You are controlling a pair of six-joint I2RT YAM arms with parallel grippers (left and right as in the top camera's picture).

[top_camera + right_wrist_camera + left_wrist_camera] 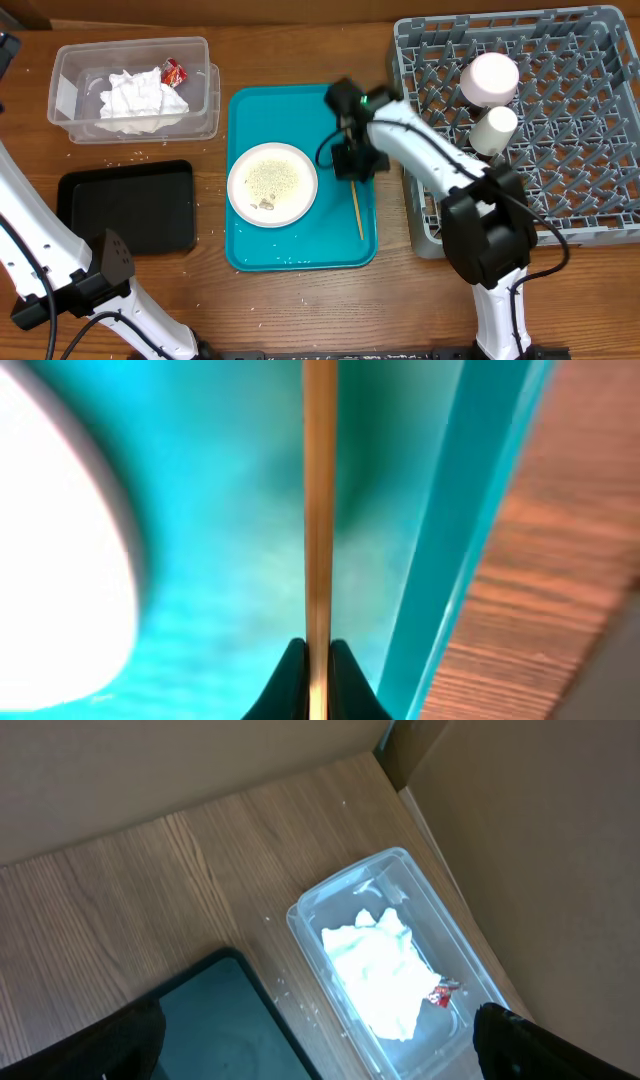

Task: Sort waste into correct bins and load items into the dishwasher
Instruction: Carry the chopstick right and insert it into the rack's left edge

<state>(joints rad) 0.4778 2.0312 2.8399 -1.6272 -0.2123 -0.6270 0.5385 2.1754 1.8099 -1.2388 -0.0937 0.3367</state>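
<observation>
Inside clear tub: tissue, seemingly red wrapper.

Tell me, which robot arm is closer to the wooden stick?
Right. The right gripper has its jaws shut on the wooden stick; the left gripper hangs open far off by the clear tub.

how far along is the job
Done: tissue and red wrapper lie in the clear tub; a white cup and a larger white vessel stand in the grey rack. In hand: right gripper shut on a wooden stick. Left: the crumb-strewn plate on the teal tray.
</observation>
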